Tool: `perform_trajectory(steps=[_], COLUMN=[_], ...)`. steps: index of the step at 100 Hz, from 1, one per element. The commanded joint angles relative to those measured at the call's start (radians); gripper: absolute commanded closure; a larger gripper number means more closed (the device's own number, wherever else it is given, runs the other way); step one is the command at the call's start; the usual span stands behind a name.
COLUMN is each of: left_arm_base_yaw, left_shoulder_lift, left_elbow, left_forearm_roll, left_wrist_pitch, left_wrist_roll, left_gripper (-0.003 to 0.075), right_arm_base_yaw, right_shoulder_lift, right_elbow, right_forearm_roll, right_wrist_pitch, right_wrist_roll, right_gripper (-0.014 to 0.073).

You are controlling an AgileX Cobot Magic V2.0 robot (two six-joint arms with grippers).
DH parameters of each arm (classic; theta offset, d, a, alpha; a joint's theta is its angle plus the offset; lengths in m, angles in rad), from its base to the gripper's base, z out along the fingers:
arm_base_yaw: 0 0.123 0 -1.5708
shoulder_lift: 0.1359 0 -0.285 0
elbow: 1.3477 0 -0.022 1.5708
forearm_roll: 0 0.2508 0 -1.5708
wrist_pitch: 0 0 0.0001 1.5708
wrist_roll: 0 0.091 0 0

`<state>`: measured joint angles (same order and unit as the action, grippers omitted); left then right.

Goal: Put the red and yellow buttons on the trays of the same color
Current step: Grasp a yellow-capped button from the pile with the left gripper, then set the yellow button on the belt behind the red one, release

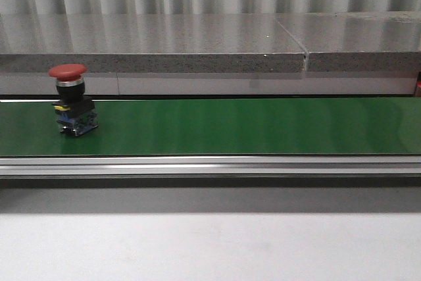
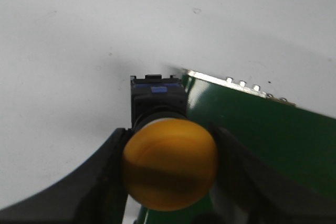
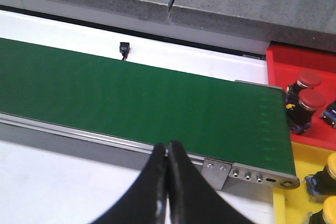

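A red button [image 1: 69,97] with a black and blue base stands upright on the green belt [image 1: 230,126] at the far left of the front view. My left gripper [image 2: 170,163] is shut on a yellow button [image 2: 169,162], whose black base hangs beside the belt's end [image 2: 252,124]. My right gripper [image 3: 168,156] is shut and empty above the belt's near rail [image 3: 79,132]. The red tray [image 3: 299,69] holds red buttons [image 3: 307,95]. The yellow tray [image 3: 302,203] holds yellow buttons [image 3: 328,169]. Neither gripper shows in the front view.
A grey stone ledge [image 1: 197,44] runs behind the belt. A white table surface [image 1: 210,248] lies in front of the belt. A small black part [image 3: 124,50] sits on the white surface behind the belt. A metal bracket [image 3: 247,171] caps the belt's end by the trays.
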<state>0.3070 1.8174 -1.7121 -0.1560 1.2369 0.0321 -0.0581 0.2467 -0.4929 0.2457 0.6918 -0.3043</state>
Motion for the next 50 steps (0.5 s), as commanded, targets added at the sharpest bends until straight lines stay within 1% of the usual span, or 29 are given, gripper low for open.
perform_trajectory(steps=[1,24,39,50], left_arm_base_yaw=[-0.019,-0.063,-0.110,-0.139], left_shoulder_lift=[-0.105,-0.192,-0.190,-0.190], left_elbow=[0.019,0.149,0.201,0.246], left_forearm_roll=[-0.032,-0.032,-0.032,-0.030], left_wrist_pitch=[0.002,-0.050,-0.054,-0.091], left_wrist_roll=[0.016,0.016,0.016,0.016], left_gripper=[0.0627,0.0627,0.0627,0.0627], right_arm_base_yaw=[0.001,0.001,0.001,0.001], right_shoulder_lift=[0.008,0.008,0.008,0.008], right_elbow=[-0.026,-0.026,-0.026,-0.026], right_forearm_roll=[0.018,0.018,0.018,0.018], right_wrist_pitch=[-0.066,-0.066,-0.066,-0.066], right_wrist_roll=[-0.012,-0.012,-0.012,-0.012], right_gripper=[0.0612,0.0612,0.0612,0.0612])
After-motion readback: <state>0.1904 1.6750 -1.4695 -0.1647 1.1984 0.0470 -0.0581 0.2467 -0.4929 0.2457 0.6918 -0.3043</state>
